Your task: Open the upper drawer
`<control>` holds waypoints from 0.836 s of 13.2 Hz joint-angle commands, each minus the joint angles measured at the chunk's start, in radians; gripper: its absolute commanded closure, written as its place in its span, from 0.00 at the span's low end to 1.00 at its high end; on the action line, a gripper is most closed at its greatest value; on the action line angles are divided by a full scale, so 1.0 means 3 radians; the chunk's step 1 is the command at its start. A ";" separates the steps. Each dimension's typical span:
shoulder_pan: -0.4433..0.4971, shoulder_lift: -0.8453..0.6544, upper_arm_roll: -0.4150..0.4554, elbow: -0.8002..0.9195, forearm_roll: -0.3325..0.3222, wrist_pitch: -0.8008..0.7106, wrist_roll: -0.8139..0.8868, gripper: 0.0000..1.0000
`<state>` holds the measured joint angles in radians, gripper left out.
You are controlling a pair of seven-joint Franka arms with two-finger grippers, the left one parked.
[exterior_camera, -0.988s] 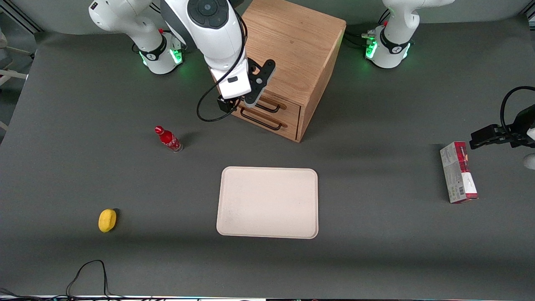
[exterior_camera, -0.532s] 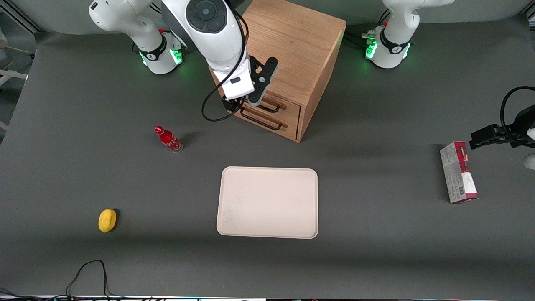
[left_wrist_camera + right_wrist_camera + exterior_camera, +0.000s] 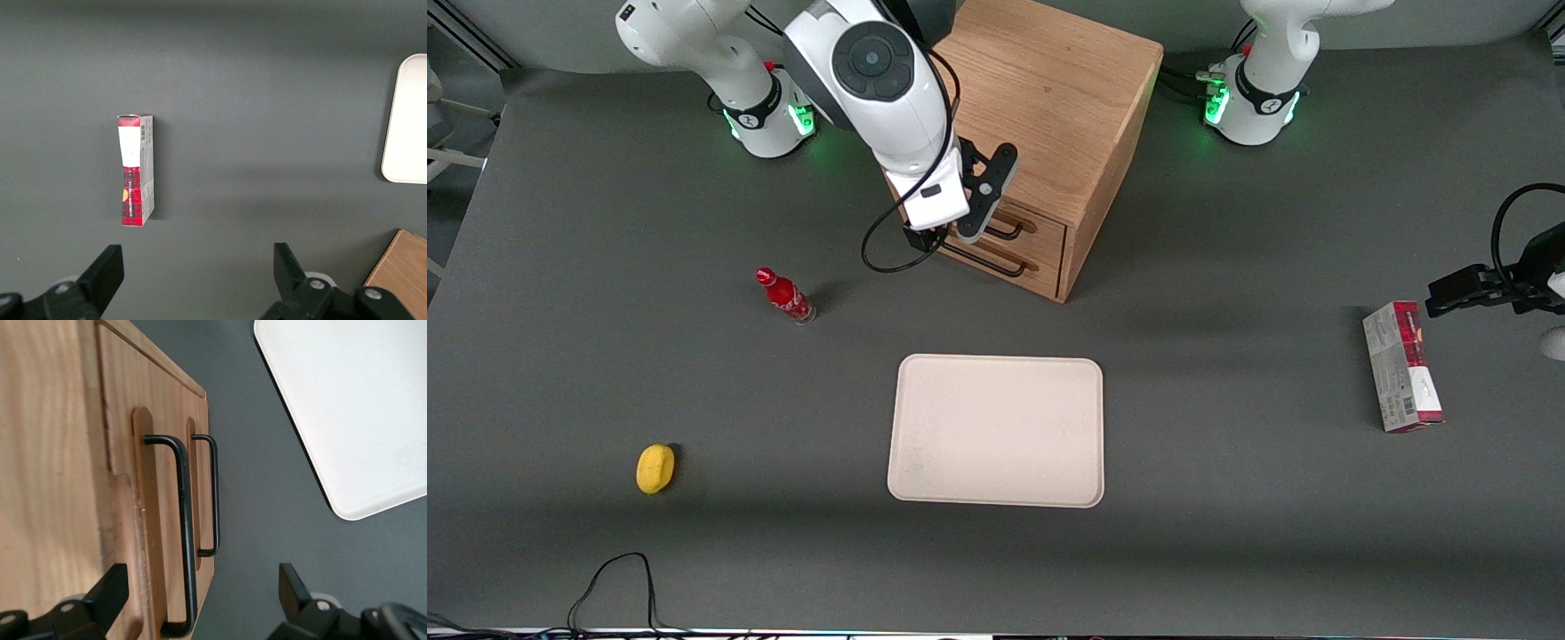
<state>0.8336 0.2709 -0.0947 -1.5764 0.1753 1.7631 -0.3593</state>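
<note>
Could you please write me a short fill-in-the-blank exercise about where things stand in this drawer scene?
1. The gripper hangs over the front of the upper drawer, its fingers ____.
2. The upper drawer's black handle is not yet gripped, and the drawer is ____.
3. The cabinet has ____ drawers.
4. The beige tray lies ____ to the front camera than the cabinet.

Missing words: open; closed; two; nearer
</note>
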 commanded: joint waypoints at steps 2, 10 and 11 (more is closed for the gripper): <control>0.0023 -0.0039 -0.0017 -0.0181 0.0044 0.0167 -0.0091 0.00; 0.0028 0.0002 -0.0017 -0.0350 -0.0068 0.0366 -0.0091 0.00; 0.0028 0.0007 -0.0012 -0.0355 -0.0114 0.0386 -0.0091 0.00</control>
<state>0.8339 0.2725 -0.0947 -1.6728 0.1684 1.8523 -0.3678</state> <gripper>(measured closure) 0.000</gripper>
